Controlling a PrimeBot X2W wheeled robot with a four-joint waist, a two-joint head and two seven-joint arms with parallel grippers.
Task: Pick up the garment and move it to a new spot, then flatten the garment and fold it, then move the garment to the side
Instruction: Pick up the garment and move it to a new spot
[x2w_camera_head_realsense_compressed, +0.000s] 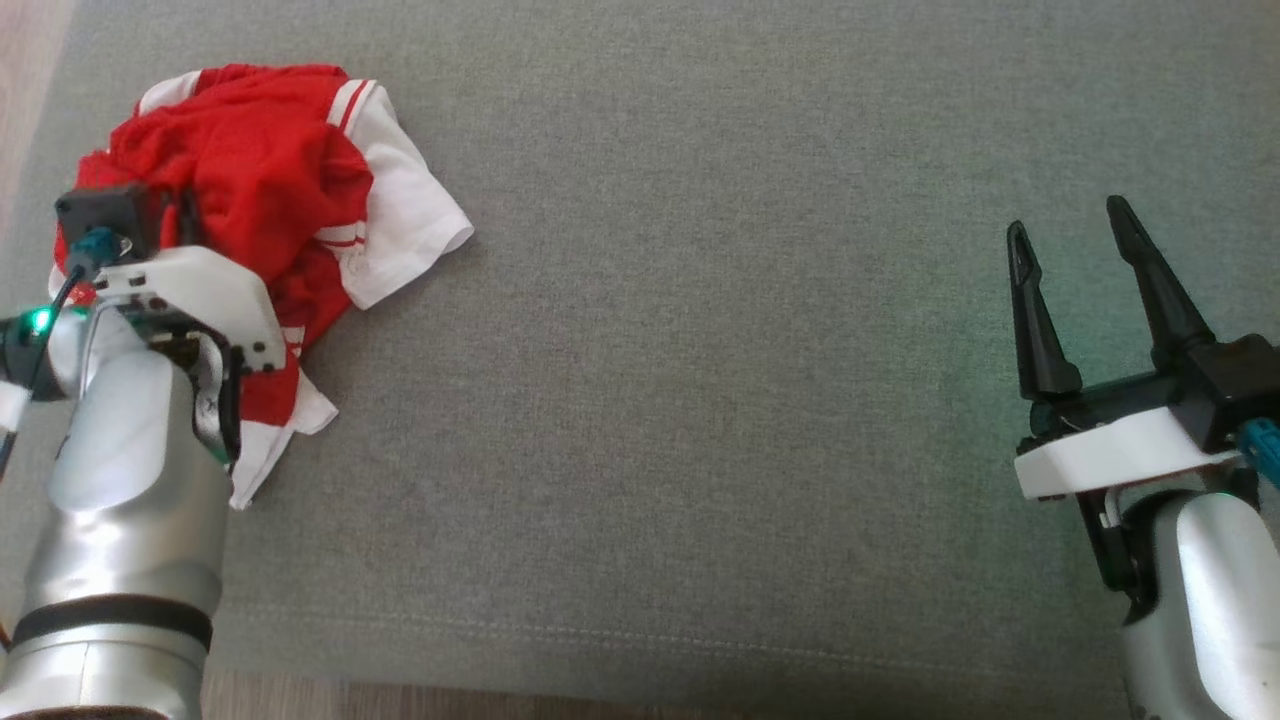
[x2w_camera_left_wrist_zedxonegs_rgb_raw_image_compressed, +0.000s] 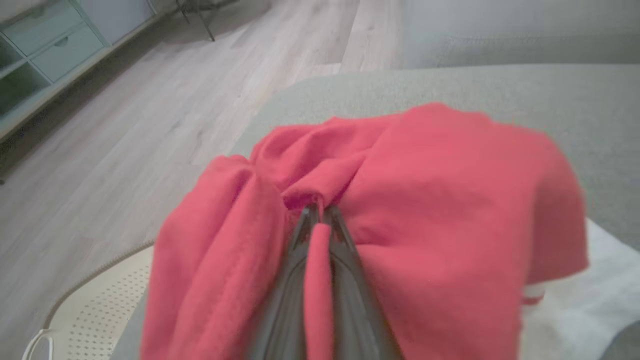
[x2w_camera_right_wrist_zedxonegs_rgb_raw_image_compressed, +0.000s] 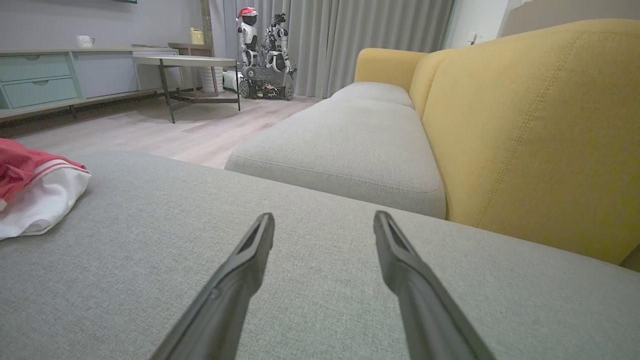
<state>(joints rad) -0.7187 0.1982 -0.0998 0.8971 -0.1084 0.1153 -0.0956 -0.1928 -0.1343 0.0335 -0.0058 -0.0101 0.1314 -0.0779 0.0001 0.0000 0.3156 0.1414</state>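
Your view: grey cushion (x2w_camera_head_realsense_compressed: 700, 400), wood floor (x2w_camera_left_wrist_zedxonegs_rgb_raw_image_compressed: 150, 125). Garment (x2w_camera_head_realsense_compressed: 260, 180) crumpled at 10 o'clock, axis roughly 12–6. Left gripper (x2w_camera_left_wrist_zedxonegs_rgb_raw_image_compressed: 318, 220) pinches it; right gripper (x2w_camera_head_realsense_compressed: 1068, 218) spread.

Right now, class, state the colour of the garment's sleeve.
The sleeve is white with red stripes; the head view shows it best.

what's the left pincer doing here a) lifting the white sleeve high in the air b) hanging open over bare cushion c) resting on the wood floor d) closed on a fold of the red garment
d: in the left wrist view the left pincer has its fingers pressed together with a fold of the red garment pinched between them.
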